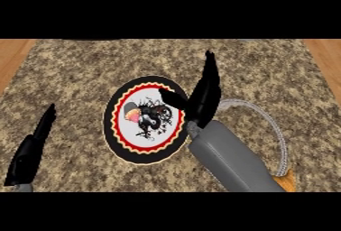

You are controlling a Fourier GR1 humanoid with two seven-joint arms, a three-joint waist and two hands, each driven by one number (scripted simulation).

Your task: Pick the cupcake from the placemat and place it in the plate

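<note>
1. Although a cupcake is named in the task, it cannot be made out with certainty. Nothing is seen on the visible part of the plate, and a pink patch [136,116] near the middle of the placemat may be the cupcake or only part of the dark printed figure.
2. The right hand [203,97] is held over the right side of the placemat, released: its fingers are stretched straight and the thumb is spread to the left above the placemat. Nothing is grasped by it, as far as can be seen.
3. The left hand [30,151] is rested at the lower left, also open, well apart from the plate.
4. A cupcake is judged to be light, soft and easily crushed. It should be taken low, around the paper cup, and the top should not be pressed.
5. Part of the plate is covered by the right forearm [230,158], so anything under it is hidden.
6. No other object is seen on the counter [80,72] between the placemat and the plate, which lie just beside each other.
</note>
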